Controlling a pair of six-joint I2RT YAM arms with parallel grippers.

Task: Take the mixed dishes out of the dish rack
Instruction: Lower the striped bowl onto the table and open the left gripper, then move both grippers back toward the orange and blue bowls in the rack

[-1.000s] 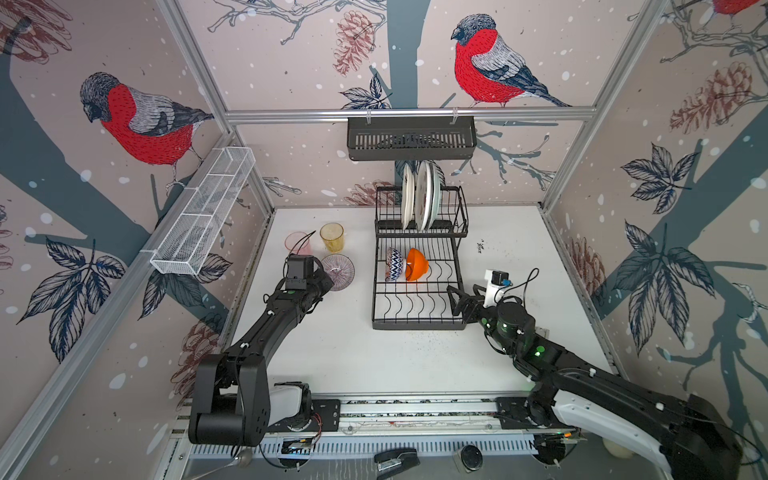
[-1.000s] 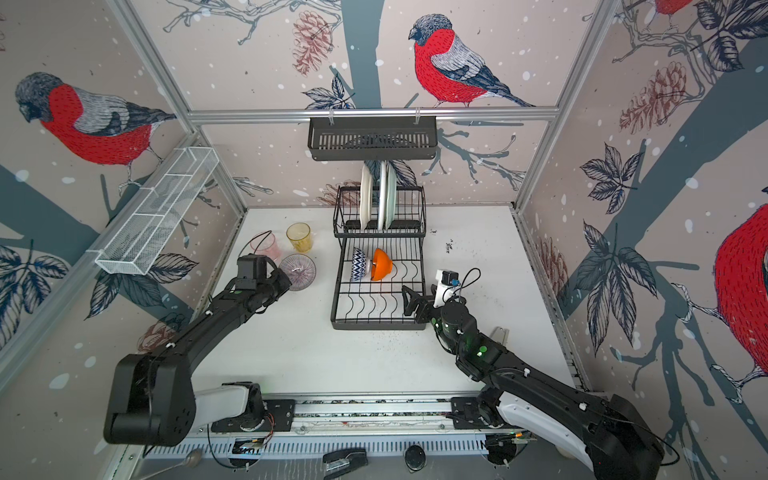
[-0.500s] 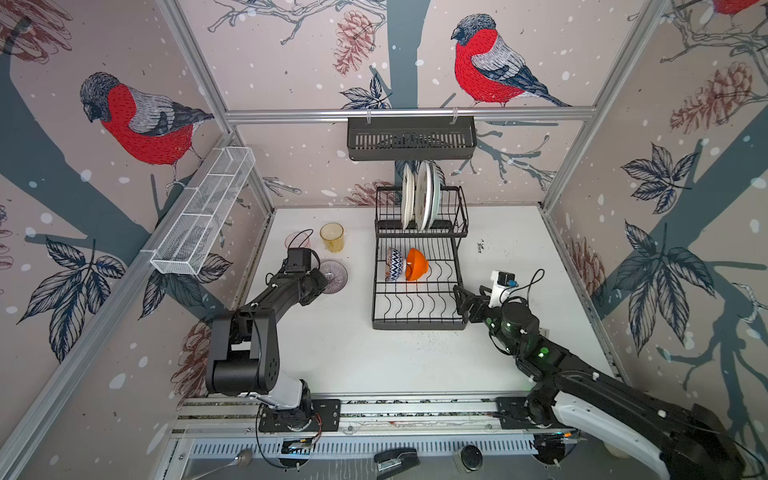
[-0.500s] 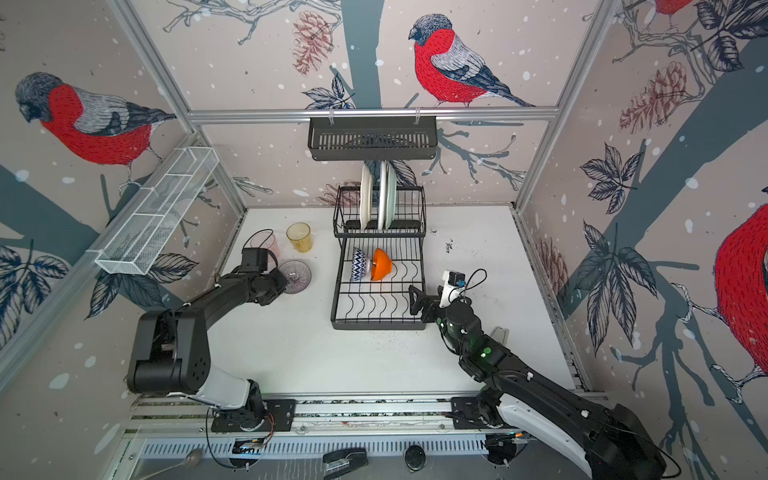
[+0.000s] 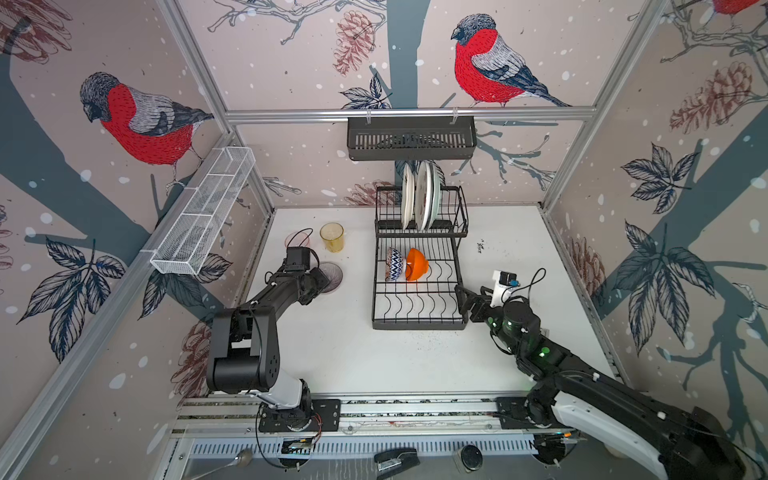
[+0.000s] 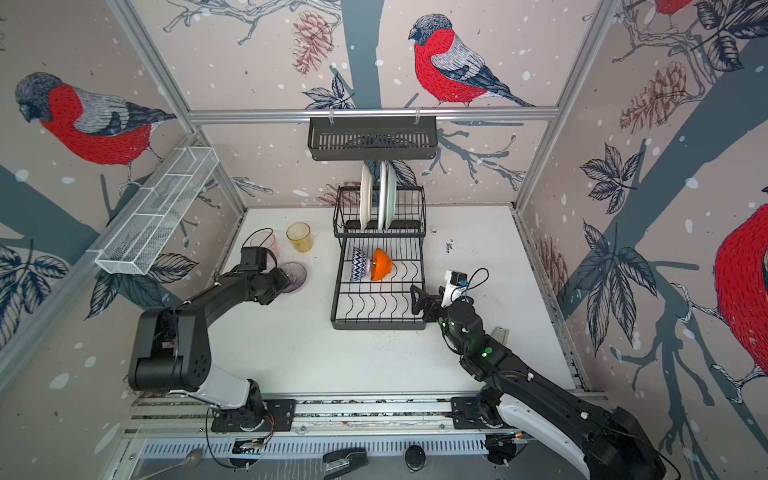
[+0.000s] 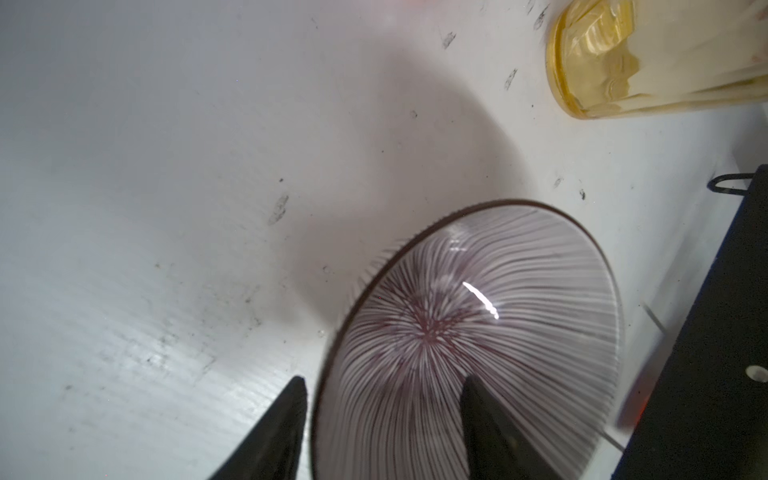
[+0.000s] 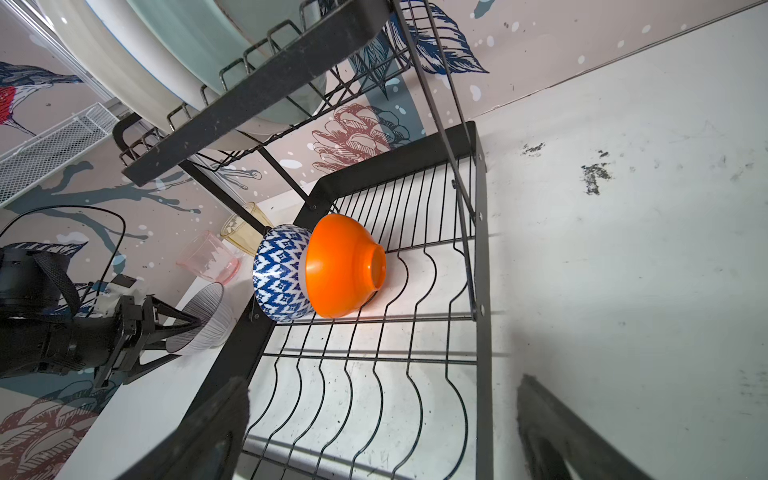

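Observation:
The dish rack [image 5: 415, 326] [image 6: 378, 326] stands mid-table. Pale plates [image 5: 419, 201] [image 8: 166, 50] stand on edge in its raised basket. A blue-patterned bowl [image 5: 392, 264] [image 8: 280, 274] and an orange bowl [image 5: 417, 264] [image 8: 340, 266] lie on their sides on the lower tray. Left of the rack, the white ribbed bowl [image 5: 334, 274] [image 7: 478, 311] is on the table. My left gripper [image 5: 324, 282] [image 7: 383, 390] is open, with one finger inside the bowl's rim and one outside. My right gripper [image 5: 463, 297] [image 8: 384, 382] is open and empty at the tray's front right corner.
An amber tumbler [image 5: 332, 237] [image 7: 648, 62] and a pink tumbler [image 5: 297, 240] [image 8: 208, 257] stand at the back left of the table. A black shelf basket [image 5: 411, 139] hangs on the back rail. A white mesh tray [image 5: 203, 212] hangs on the left wall.
My left gripper brought the ribbed bowl down beside the rack, then opened off its rim. The left arm folded back at the elbow. My right gripper edged slightly right and stayed open.

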